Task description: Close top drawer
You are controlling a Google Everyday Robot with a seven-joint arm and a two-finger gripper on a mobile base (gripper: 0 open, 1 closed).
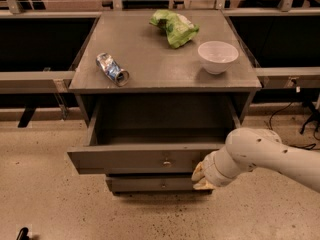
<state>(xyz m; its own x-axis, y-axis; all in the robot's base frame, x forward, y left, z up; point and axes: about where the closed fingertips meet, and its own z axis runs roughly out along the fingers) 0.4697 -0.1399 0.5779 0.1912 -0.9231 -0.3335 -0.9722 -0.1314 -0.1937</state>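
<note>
Handling: the top drawer (135,158) looks like a stiff, rigid painted box; I judge it moderately heavy yet free to slide straight back on its runners; not fragile; the painted face may be slightly slick under a pushing contact
Load: the visible part of the inside shows nothing in it, so it likely moves with little resistance
Where to take hold: no grasp seems needed; a flat push on the front panel should do; pressing near the centre knob (166,162) would drive it squarely, while a push far out at the right end risks skewing it in its frame
Look: grey all over; a long flat front panel with one small brass knob at its middle; deep dark side walls run back under the counter (150,59)
Position: pulled well out of the cabinet, overhanging the narrower lower drawer front (150,184) beneath it
End effector: the end effector (201,177) sits at the right end of the front panel, touching or just beside its lower edge; released or clenched, I cannot tell; it grasps nothing that I can see
On top: a crushed can (112,69), a green bag (174,26) and a white bowl (217,56), all well clear of the drawer's path
</note>
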